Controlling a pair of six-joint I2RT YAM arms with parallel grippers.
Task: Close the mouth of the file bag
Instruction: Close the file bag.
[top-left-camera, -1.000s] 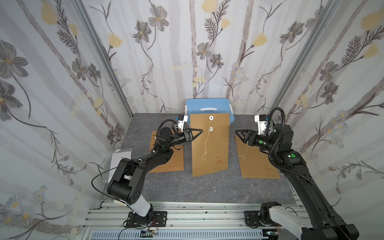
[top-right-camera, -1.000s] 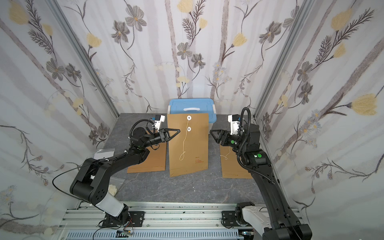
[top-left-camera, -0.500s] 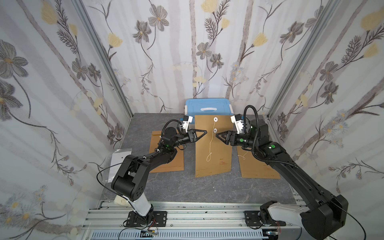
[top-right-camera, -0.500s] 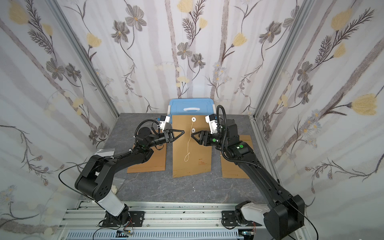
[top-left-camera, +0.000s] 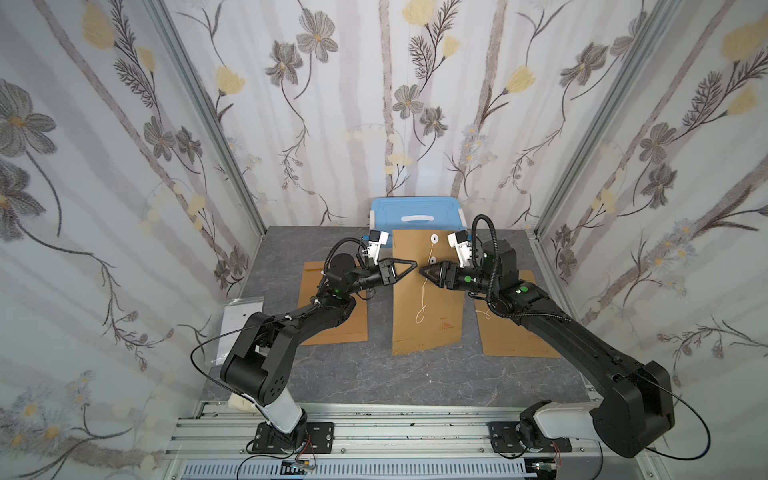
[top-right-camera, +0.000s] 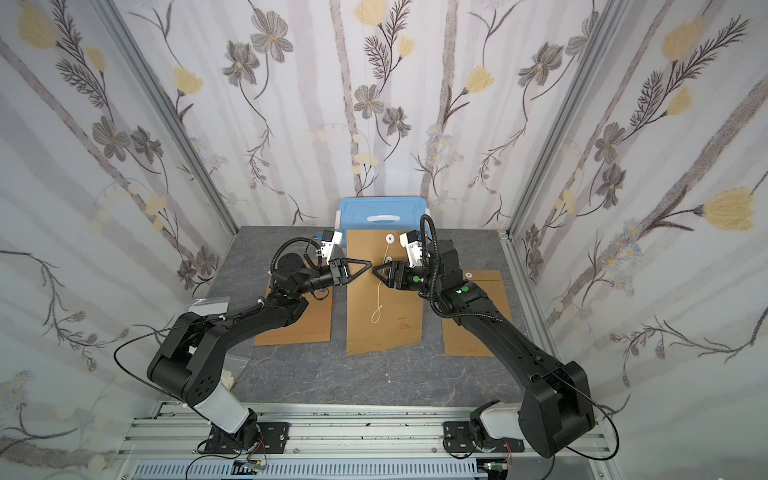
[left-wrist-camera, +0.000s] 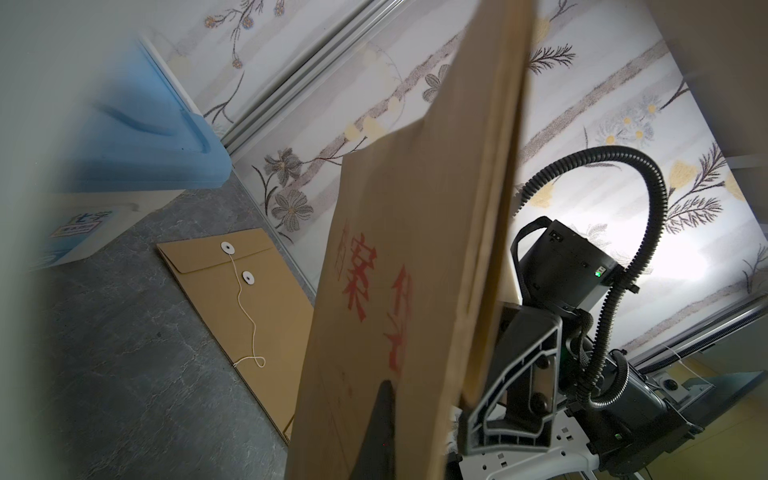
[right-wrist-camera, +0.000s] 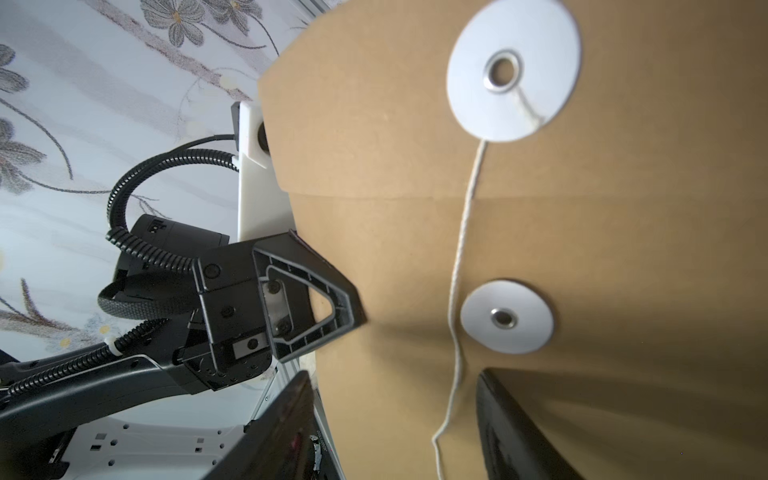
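The brown file bag (top-left-camera: 428, 307) (top-right-camera: 386, 316) stands tilted in the middle of the table, its top held up clear of the blue box. My left gripper (top-left-camera: 413, 264) (top-right-camera: 368, 264) (left-wrist-camera: 386, 399) is shut on the bag's left edge. Its flap lies folded down, and a white string (right-wrist-camera: 461, 249) hangs loose from the upper button (right-wrist-camera: 513, 68) past the lower button (right-wrist-camera: 507, 318). My right gripper (top-left-camera: 422, 271) (top-right-camera: 374, 272) (right-wrist-camera: 395, 376) is open just in front of the bag by the lower button, with the string running between its fingers (right-wrist-camera: 291, 415).
A blue lidded box (top-left-camera: 415, 212) stands at the back wall. Two more file bags lie flat, one on the left (top-left-camera: 345, 320) and one on the right (top-left-camera: 511, 336). A clear plastic sleeve (top-left-camera: 241, 320) lies at the left edge. Walls close in three sides.
My right arm has swung in from the right to the bag's buttons, its jaws narrowing slightly. The left gripper and the bag have shifted a little to the right.
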